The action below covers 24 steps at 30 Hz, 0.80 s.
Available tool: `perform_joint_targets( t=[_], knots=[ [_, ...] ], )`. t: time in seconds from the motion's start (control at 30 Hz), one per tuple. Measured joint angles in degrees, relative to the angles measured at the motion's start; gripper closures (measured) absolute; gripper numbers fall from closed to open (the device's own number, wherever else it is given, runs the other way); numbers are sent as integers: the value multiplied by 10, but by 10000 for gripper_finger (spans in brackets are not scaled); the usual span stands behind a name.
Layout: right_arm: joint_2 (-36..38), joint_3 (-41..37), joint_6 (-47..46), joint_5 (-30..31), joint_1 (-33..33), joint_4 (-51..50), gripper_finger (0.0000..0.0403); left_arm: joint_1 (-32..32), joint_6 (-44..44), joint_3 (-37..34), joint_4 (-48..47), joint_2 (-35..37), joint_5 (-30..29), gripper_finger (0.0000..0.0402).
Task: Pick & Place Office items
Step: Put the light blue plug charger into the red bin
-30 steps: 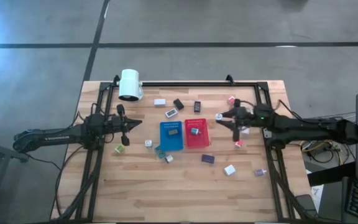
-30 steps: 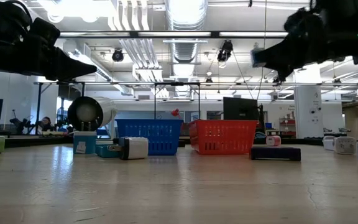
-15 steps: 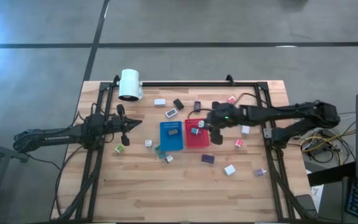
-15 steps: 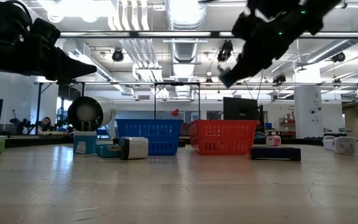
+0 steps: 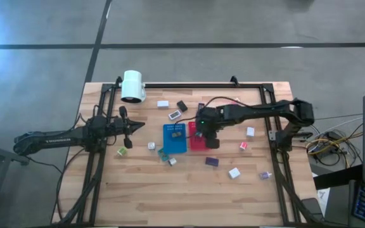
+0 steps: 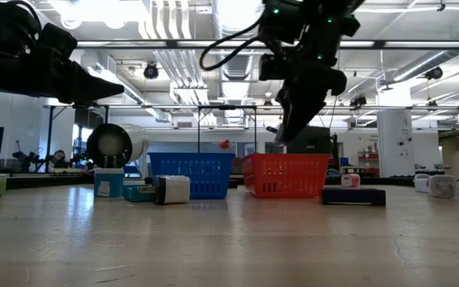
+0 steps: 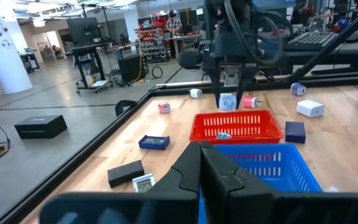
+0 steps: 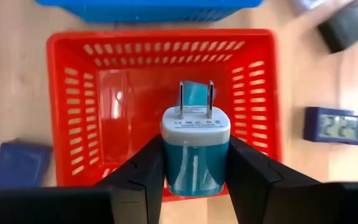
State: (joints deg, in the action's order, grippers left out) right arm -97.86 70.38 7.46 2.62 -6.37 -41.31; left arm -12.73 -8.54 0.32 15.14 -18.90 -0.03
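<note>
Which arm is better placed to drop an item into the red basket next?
The right. Its pincer is shut on a teal and white plug directly above the red basket. The left pincer is shut, holds nothing and waits beyond the blue basket, farther from the red one.

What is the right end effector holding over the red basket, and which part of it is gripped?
The right end effector holds a small white-and-teal plug-in charger, clamped on the two sides of its teal body, prongs pointing away, above the red basket.
</note>
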Motion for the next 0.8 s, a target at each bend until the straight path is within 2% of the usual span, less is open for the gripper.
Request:
perform_joint_targets(
  t=[0.37, 0.8],
  knots=[
    [-90, 75, 27, -16, 27, -74, 277, 0, -6, 0, -7, 0, 0, 396],
    [-117, 66, 2, -16, 29, -66, 275, 0, -6, 0, -2, 0, 0, 396]
  ],
)
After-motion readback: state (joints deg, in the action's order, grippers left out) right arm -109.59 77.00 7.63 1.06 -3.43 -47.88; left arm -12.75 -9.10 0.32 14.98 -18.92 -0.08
